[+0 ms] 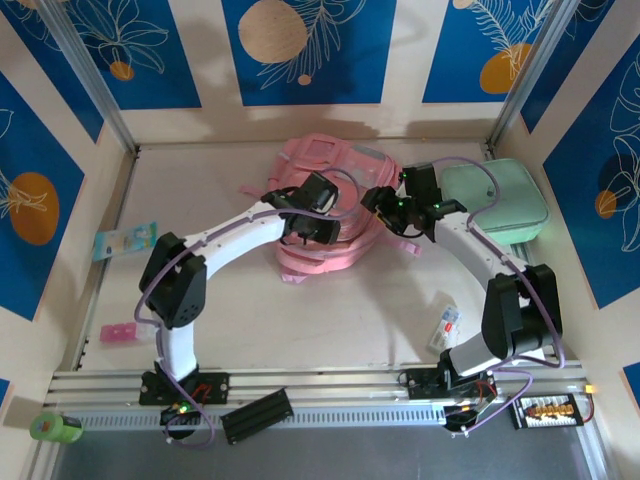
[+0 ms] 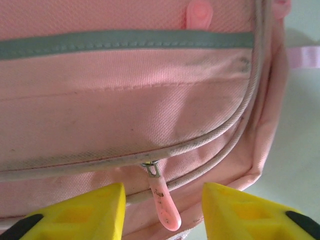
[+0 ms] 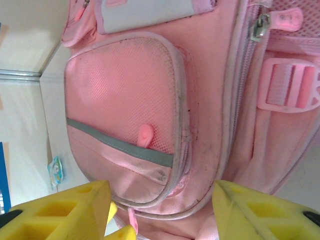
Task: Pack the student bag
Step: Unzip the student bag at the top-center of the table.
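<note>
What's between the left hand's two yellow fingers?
A pink zipper pull on the student bag hangs between the open fingers of the left hand, touching neither, seen in the left wrist view.

The student bag is pink with a grey stripe. My left tool has yellow pads; the case is mint green.

Left arm arcs inward from its base, elbow raised. Left pincer: yellow fingers parted, gripping nothing. Right arm bends inward the opposite way. Right pincer: fingers spread apart, likewise gripping nothing.
</note>
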Tool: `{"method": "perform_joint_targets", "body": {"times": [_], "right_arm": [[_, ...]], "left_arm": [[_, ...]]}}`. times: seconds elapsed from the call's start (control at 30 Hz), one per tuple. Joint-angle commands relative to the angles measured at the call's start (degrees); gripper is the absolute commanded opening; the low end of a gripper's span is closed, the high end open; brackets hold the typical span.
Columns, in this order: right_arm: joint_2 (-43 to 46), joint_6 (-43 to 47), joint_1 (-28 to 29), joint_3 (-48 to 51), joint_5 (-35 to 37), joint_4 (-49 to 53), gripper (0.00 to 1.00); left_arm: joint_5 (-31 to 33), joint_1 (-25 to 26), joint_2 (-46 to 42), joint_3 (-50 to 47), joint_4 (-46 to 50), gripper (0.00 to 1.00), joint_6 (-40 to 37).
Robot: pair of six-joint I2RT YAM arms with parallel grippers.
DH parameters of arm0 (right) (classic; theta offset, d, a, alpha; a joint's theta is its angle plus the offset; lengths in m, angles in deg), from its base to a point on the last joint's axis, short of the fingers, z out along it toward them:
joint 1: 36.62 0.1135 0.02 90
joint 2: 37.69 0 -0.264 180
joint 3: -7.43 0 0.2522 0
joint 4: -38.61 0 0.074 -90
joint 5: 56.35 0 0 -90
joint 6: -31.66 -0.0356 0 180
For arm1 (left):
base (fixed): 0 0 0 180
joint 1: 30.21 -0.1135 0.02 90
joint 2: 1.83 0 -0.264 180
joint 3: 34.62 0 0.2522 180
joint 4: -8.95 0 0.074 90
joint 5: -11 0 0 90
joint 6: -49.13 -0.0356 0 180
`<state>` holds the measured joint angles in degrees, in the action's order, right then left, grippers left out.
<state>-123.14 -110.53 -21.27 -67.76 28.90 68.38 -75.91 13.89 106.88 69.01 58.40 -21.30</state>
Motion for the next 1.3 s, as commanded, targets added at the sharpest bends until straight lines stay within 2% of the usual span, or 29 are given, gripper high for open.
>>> {"method": "perform_joint_targets", "body": {"times": [0.0,0.33,0.5,0.73,0.9,1.27], "right_arm": [[1.8,-1.5,-0.1,0.7,1.5,1.0,0.56],[1.3,-3.0,0.2,1.7,0.4,0.4,0.56],[1.1,-3.7,0.4,2.0,0.0,-0.2,0.56],[1.0,-4.9,1.0,2.7,0.3,-0.9,0.56],[0.7,-7.1,1.9,3.9,-0.5,-3.0,0.56],[-4.9,-13.3,5.7,3.6,-1.8,-8.4,0.50]], "left_arm": [[3.7,1.1,1.5,2.9,4.6,0.40,-1.5],[8.2,1.4,4.7,4.5,6.1,0.30,-0.8],[7.3,1.4,4.8,5.0,5.7,0.19,-0.8],[1.9,1.4,5.2,3.2,4.5,0.18,0.7],[4.3,1.4,4.0,2.6,4.6,0.00,0.6],[2.9,0.8,-2.0,0.0,1.7,0.00,0.4]]}}
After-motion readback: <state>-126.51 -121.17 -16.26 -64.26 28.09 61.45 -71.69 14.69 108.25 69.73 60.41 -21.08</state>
